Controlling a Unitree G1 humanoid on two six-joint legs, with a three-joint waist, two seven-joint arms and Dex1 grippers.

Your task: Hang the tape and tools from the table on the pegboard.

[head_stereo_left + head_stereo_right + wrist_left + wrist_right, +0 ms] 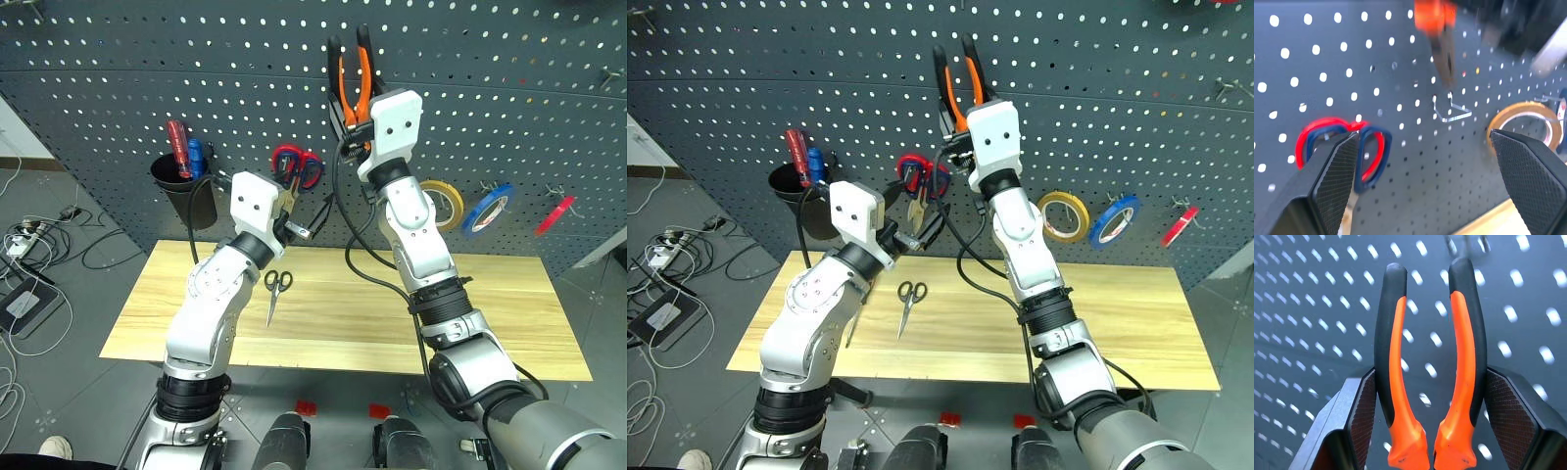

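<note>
Red-handled snips (297,164), a yellow roll (444,202), a blue roll (489,208) and a black cup (184,188) holding screwdrivers (183,150).

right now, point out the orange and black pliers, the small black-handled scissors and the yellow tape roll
orange-and-black-handled pliers (1397,362): right wrist view, on one handle
small black-handled steel scissors (912,292): right eye view, on the finger loops
thick yellow tape roll (453,203): left eye view, on the ring's rim

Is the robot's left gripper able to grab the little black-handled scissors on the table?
Probably yes: the open left gripper holds nothing, and the black-handled steel scissors lie uncovered on the pale wooden table just below it.
</note>
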